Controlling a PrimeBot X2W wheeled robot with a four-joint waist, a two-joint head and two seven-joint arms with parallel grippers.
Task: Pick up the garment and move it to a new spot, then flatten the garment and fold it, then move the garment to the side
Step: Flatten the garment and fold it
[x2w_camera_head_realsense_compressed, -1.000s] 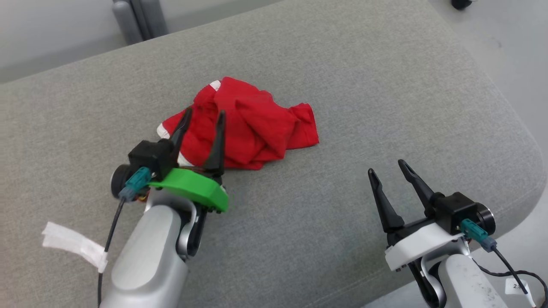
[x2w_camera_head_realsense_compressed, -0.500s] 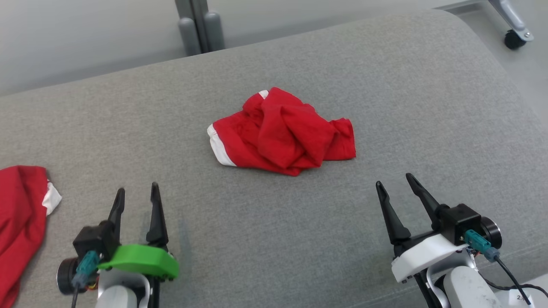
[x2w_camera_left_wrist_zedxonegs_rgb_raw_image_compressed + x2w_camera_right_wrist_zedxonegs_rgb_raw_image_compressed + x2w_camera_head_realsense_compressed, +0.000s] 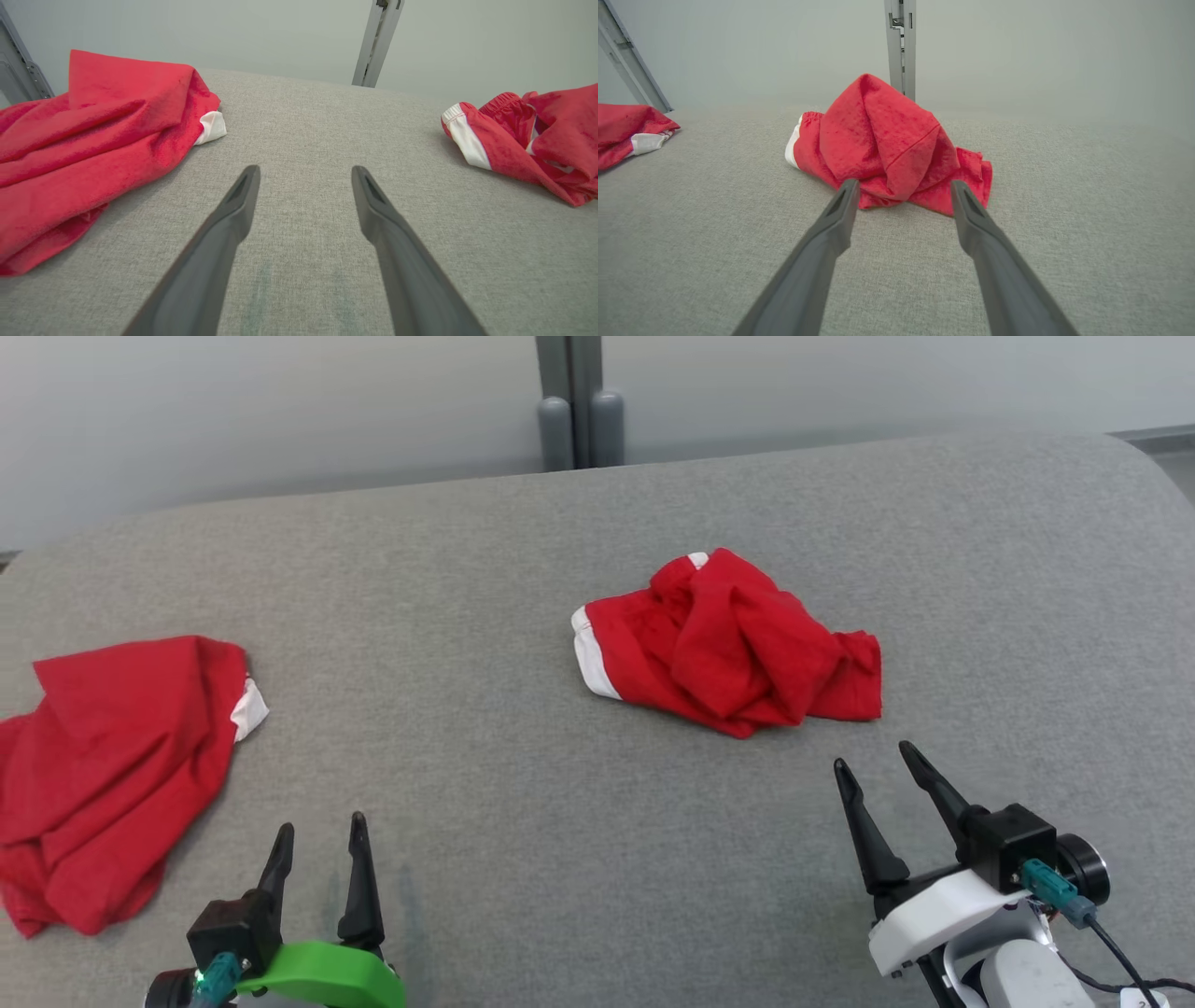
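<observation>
Grey woven fabric covers the big padded surface (image 3: 523, 616) spread out in front of me, with a pale wall (image 3: 280, 411) and a grey upright post (image 3: 579, 401) behind its far edge. Two red cloth things lie on it, well apart. The larger heap is the loosely folded red cloth (image 3: 112, 756) at my far left, running out past the edge of my head view, with a small white patch (image 3: 247, 707) showing at its right side. The crumpled red garment (image 3: 738, 649) sits right of centre, bunched up into a peak, with a white band (image 3: 588, 663) down its left end beside a gathered waistband. My right gripper (image 3: 875, 756) hovers low near that garment's near right corner, fingers spread wide and holding nothing; from its wrist camera the heap lies just past the fingertips, not touching them. My left gripper (image 3: 320, 822) is at the lower left, over bare fabric between the two red heaps and closer to the left one, fingers likewise wide apart and empty. Faint greenish shadows fall on the fabric under its fingers.
</observation>
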